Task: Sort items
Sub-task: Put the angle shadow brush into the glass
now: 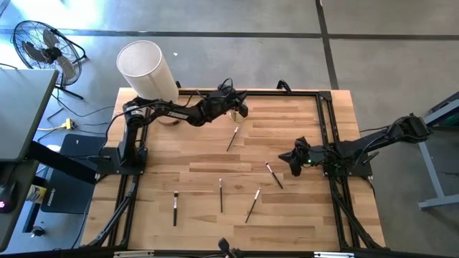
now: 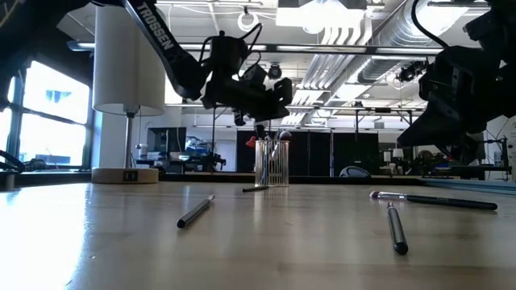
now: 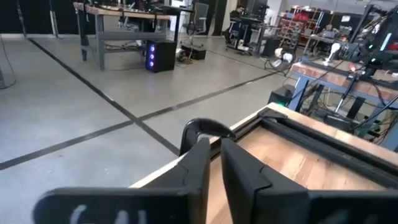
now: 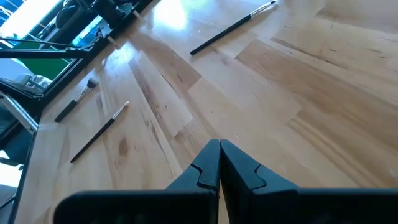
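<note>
Brushes are lying scattered over the wooden table [image 1: 301, 215]: three along the near edge, one [image 1: 274, 175] just beside the right gripper [image 1: 295, 160], one [image 1: 232, 138] near mid-table. Right gripper is hanging just above the boards with its fingers pressed together, gripping nothing; that nearest brush is running diagonally, bristle tip pointing up-left, handle toward the near edge. Farther back, the left gripper [image 1: 241, 109] is hovering over the glass cup [image 2: 272, 163], jaws parted by a narrow slit, apparently empty.

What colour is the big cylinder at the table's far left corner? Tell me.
White, a plain tall cylinder, best seen in the high view.
</note>
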### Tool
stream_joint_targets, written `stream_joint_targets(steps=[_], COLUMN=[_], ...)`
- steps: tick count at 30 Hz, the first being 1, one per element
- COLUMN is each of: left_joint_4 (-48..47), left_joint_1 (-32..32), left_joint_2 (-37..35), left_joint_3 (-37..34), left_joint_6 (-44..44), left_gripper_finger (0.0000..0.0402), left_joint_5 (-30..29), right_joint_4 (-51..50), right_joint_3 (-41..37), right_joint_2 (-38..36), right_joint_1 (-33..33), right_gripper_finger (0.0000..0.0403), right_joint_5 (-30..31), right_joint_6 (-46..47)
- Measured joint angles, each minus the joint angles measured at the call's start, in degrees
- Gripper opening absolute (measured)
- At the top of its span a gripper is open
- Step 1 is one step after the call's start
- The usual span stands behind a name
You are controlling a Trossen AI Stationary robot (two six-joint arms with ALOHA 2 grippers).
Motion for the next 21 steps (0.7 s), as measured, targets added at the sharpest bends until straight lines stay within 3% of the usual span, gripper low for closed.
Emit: stream_joint_targets(steps=[10, 15, 18, 21], left_joint_4=[-0.25, -0.7, -6.5, -20.22], left_joint_1=[-0.36, -3.59, -6.75, -10.25], left_joint_2=[-0.1, -3.89, -5.66, -5.82], left_joint_3=[0.38, 4.86, 10.33, 18.48], left_joint_6=[1.26, 12.37, 17.59, 18.29], left_gripper_finger=[0.0135, 0.0154, 0.0156, 0.0156], left_joint_5=[0.39, -0.04, -4.7, -9.83], right_joint_4=[0.22, 2.15, 2.74, 3.15], right_joint_3=[0.0, 0.04, 0.04, 0.04], right_joint_2=[-0.07, -0.09, -0.09, -0.09], right_joint_1=[0.0, 0.0, 0.0, 0.0], right_gripper_finger=[0.0006, 0.0002, 0.0002, 0.0005], right_joint_5=[-1.69, -3.16, -4.75, -7.2], right_joint_6=[-0.1, -1.51, -2.54, -3.62])
